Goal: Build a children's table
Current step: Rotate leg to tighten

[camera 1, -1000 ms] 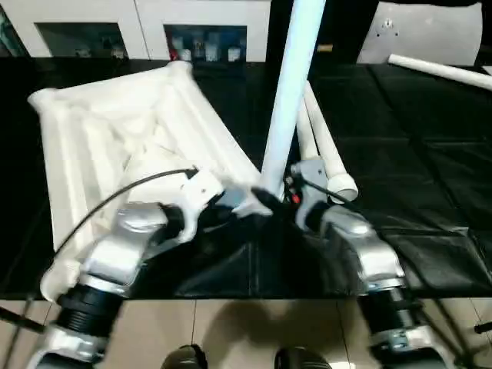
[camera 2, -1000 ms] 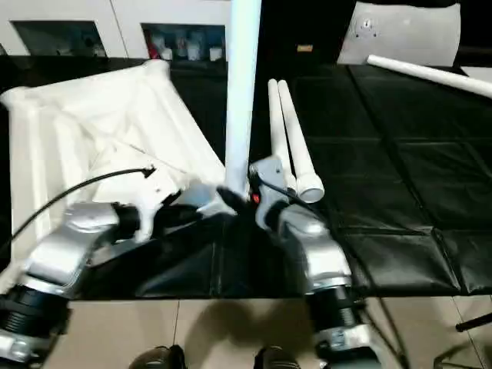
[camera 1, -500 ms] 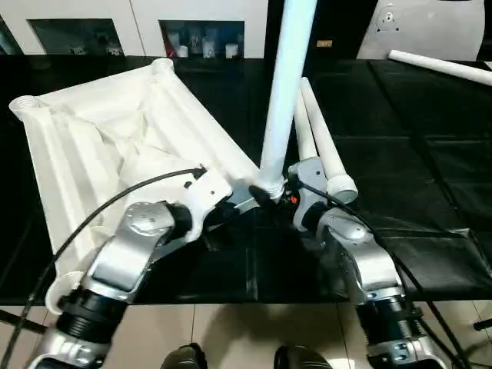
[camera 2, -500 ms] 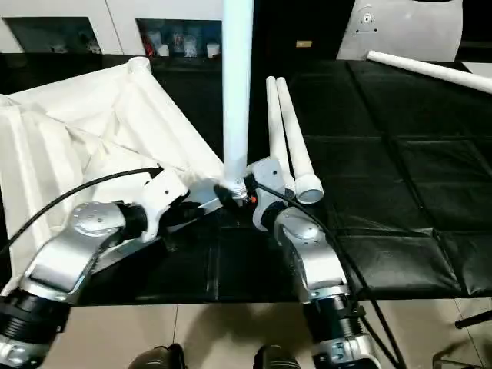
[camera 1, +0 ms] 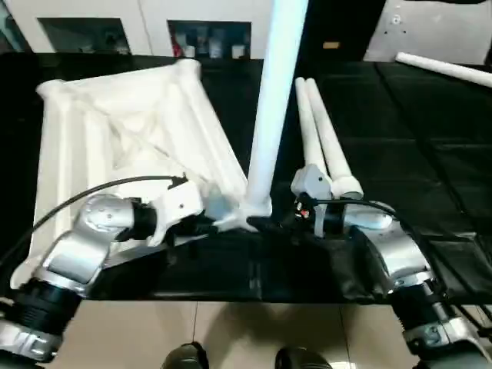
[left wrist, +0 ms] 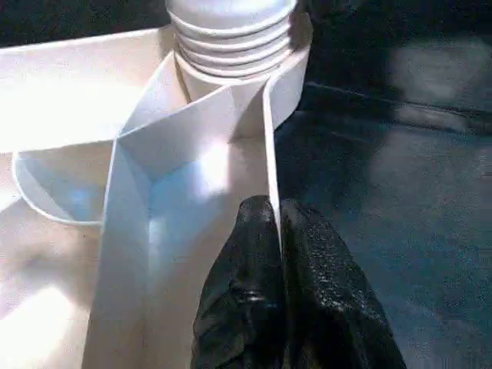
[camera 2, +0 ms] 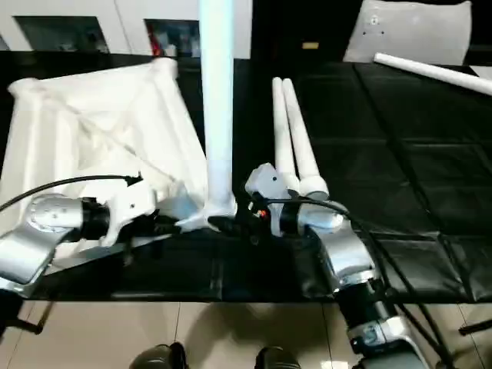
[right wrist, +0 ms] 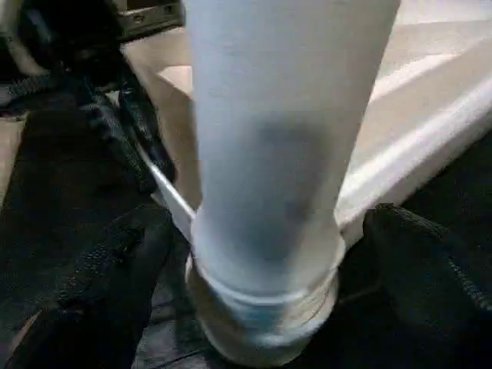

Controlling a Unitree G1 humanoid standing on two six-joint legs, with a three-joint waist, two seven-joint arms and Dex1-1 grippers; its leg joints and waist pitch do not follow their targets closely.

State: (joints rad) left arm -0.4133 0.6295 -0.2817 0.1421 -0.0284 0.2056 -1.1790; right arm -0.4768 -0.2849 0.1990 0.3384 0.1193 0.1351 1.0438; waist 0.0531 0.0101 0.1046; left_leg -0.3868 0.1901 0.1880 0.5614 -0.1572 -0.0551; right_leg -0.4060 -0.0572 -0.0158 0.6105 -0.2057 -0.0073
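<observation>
The white table top point(camera 1: 115, 131) lies underside up on the black mat, its ribs showing. One white leg point(camera 1: 273, 92) stands upright in the near right corner socket point(camera 1: 257, 209); its threaded end point(left wrist: 231, 38) shows in the left wrist view. My left gripper point(left wrist: 278, 211) is shut on the top's thin rim wall beside that socket. My right gripper point(right wrist: 261, 254) is open, a black finger point(right wrist: 100, 284) on each side of the leg's base point(right wrist: 265, 307) and apart from it.
Two loose white legs point(camera 1: 323, 146) lie side by side on the mat just right of the standing leg. Another leg point(camera 1: 442, 65) lies at the far right, before a white panel point(camera 1: 430, 31). A white cabinet point(camera 1: 207, 34) runs along the back.
My right gripper has opened and let go of the leg's base, and that forearm now reaches in more level, from the right. The left gripper keeps its hold on the rim. The camera has barely shifted.
</observation>
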